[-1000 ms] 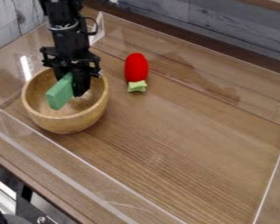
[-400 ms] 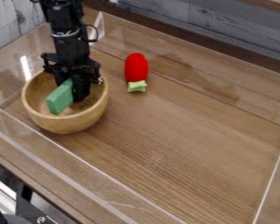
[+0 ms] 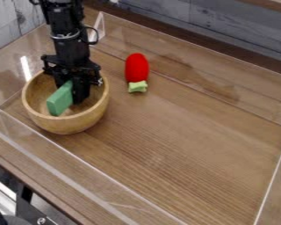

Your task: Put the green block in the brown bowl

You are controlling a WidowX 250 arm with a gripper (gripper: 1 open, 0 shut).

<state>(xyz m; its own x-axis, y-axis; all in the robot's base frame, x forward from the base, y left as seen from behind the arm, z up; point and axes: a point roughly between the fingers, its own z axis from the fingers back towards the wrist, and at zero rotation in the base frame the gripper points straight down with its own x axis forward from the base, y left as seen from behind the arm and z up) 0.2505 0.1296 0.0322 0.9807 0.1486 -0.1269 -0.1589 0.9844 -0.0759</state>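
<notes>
- Your block (image 3: 61,99) is a long, flat bar, plain light green, and right now it's tilted, its lower end down inside the bowl (image 3: 91,114) and its upper end up between the jaws.
- Your gripper (image 3: 78,86) points straight down over the bowl, jaws closed tight on the block's upper end; you've got it pinched, not loose.
- The bowl is round, light brown wood with thick walls, and it sits directly under the jaws, its rim ringing the fingertips on every side you can see.
- Whether the block's lower end touches the bowl's floor, you can't tell from this angle; the near wall hides it.
- Off to the right of the jaws, well apart from the bowl, a small red thing with a green base (image 3: 136,70) lies on the table (image 3: 190,132).
- Compared with a second ago: the block has sunk a little deeper into the bowl and now shows less of its length above the rim.
- Your grip looks the same as before, jaws clamped as they were, same tilt on the bar.
- Since the last frame a moment ago, hardly anything differs; gripper and block sit almost where they were.
- The red thing and the bowl haven't budged at all across the frames.
</notes>
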